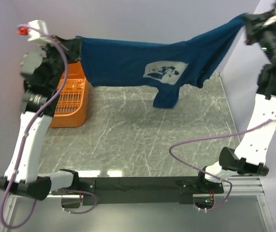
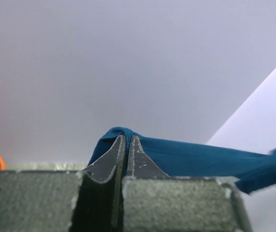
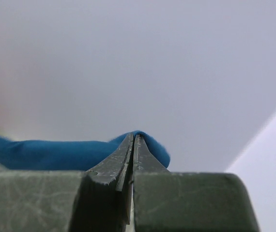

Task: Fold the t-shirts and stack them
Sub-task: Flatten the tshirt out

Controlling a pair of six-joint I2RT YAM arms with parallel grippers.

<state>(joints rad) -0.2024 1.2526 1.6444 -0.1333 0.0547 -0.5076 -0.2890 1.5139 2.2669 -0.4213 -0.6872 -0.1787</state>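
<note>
Currently the dark navy-blue cotton t-shirt with white mouse print (image 1: 128,60) hangs stretched above the grey marbled counter (image 1: 143,128), left fingers (image 2: 108,162) and right fingers (image 3: 113,166) clenched on its ends; shallow pinches may slip.

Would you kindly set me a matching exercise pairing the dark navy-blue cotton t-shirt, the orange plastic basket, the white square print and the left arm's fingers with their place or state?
Things:
1. dark navy-blue cotton t-shirt
2. orange plastic basket
3. white square print
4. left arm's fingers

Place or state:
A. shut on a fold of cloth
B. standing on the table at the left
C. stretched out in the air
D. on the shirt's chest

Pairs: 1-C, 2-B, 3-D, 4-A
</note>
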